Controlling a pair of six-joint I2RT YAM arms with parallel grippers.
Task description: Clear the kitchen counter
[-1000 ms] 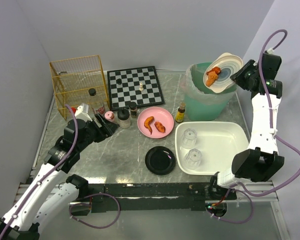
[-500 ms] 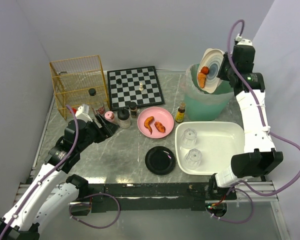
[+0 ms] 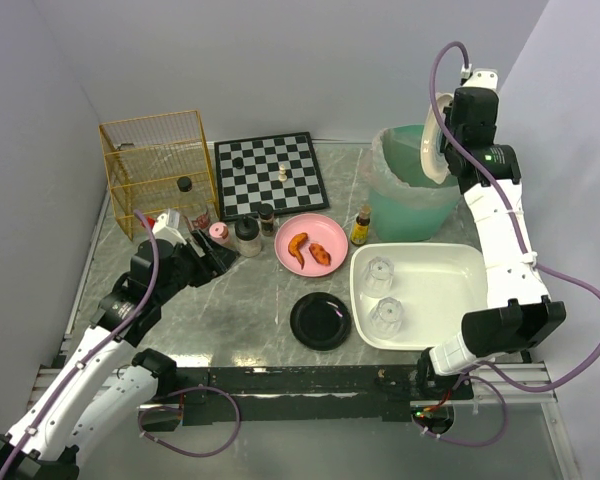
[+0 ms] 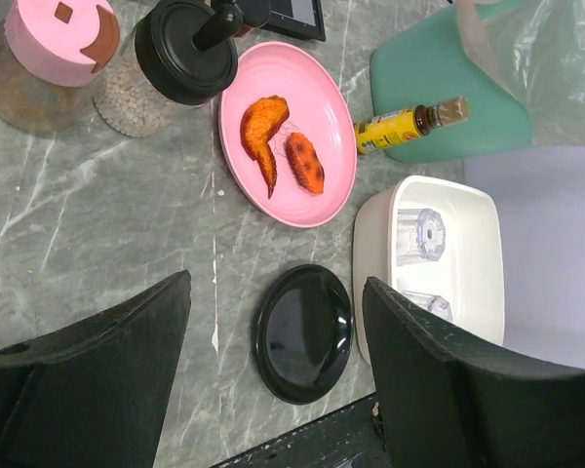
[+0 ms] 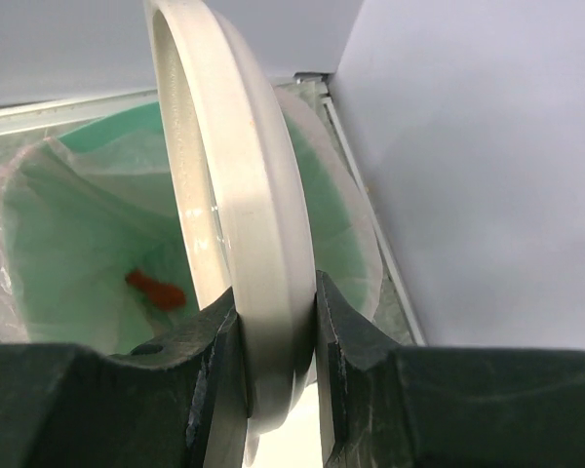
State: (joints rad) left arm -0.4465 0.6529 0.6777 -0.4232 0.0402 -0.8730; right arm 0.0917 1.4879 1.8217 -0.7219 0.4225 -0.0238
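Note:
The kitchen counter (image 3: 240, 300) is grey-green marble. My right gripper (image 3: 443, 152) (image 5: 278, 322) is shut on the rim of a white plate (image 3: 431, 140) (image 5: 244, 195), holding it on edge above the green lined bin (image 3: 410, 205). An orange food piece (image 5: 156, 289) lies inside the bin liner (image 5: 78, 224). My left gripper (image 3: 212, 255) (image 4: 273, 292) hovers open and empty over the counter's left side. A pink plate (image 3: 310, 226) (image 4: 322, 107) carries two fried wings (image 4: 263, 127). A black plate (image 3: 320, 321) (image 4: 302, 331) lies near the front.
A white tray (image 3: 450, 300) (image 4: 473, 283) holds two clear glasses. A small yellow-labelled bottle (image 3: 361, 226) (image 4: 409, 122) stands by the bin. Jars (image 3: 246, 236) cluster left of the pink plate. A chessboard (image 3: 270, 175) and a yellow wire basket (image 3: 158, 165) stand at the back.
The right arm swung the white plate from tilted to standing on edge over the bin, and the orange food slid off it into the bin. The left arm stayed still.

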